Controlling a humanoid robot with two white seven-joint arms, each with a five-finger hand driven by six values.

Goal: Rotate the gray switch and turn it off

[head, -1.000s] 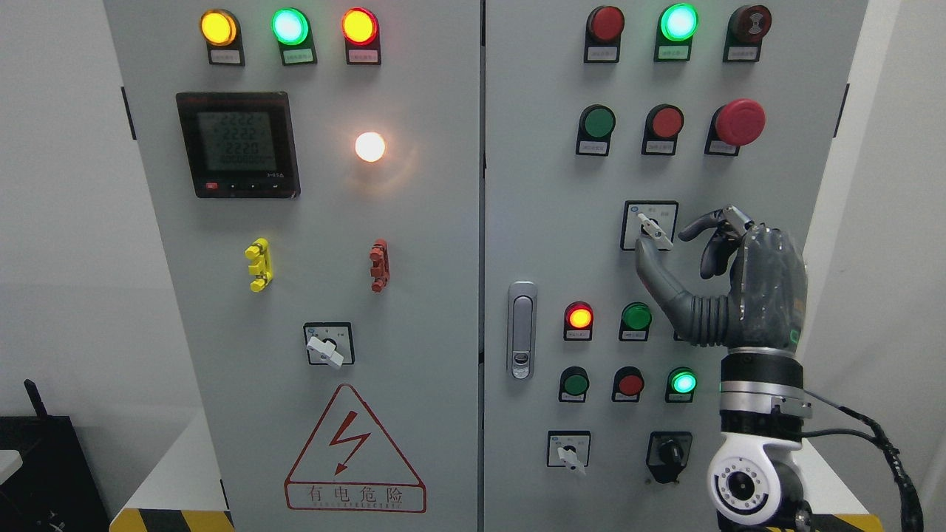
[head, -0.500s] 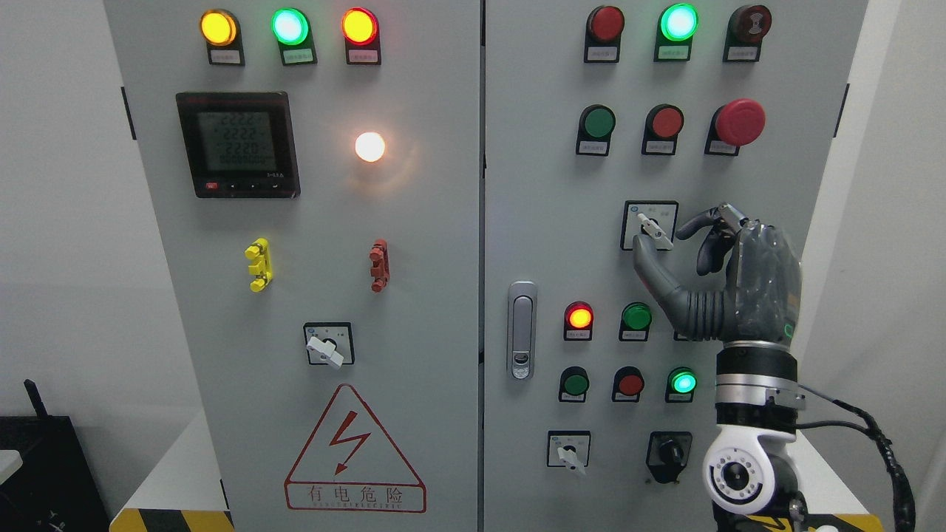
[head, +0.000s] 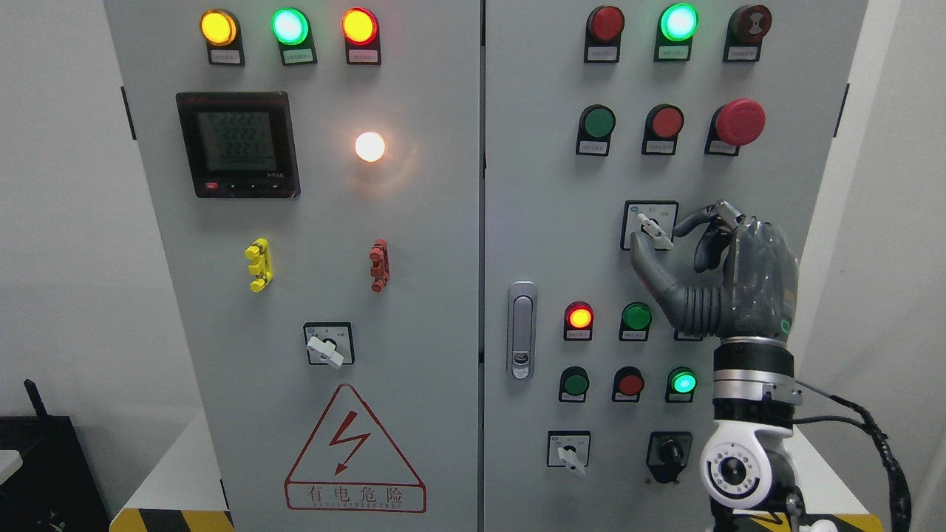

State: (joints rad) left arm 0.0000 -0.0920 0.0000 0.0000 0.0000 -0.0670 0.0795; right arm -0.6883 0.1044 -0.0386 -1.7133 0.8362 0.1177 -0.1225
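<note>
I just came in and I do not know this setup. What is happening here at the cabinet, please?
A humanoid robot is working on a grey electrical cabinet with lamps and push buttons. Its dark right hand reaches up to the small grey rotary switch with a white lever on the right door. The thumb sits just below the lever and the other fingers curl at its right end; a firm grip is not clear. The lever is slanted. The left hand is not visible.

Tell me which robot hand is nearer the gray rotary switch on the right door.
Right. The right hand brackets the gray rotary switch, thumb just below, index finger beside it. The left hand is out of view.
</note>
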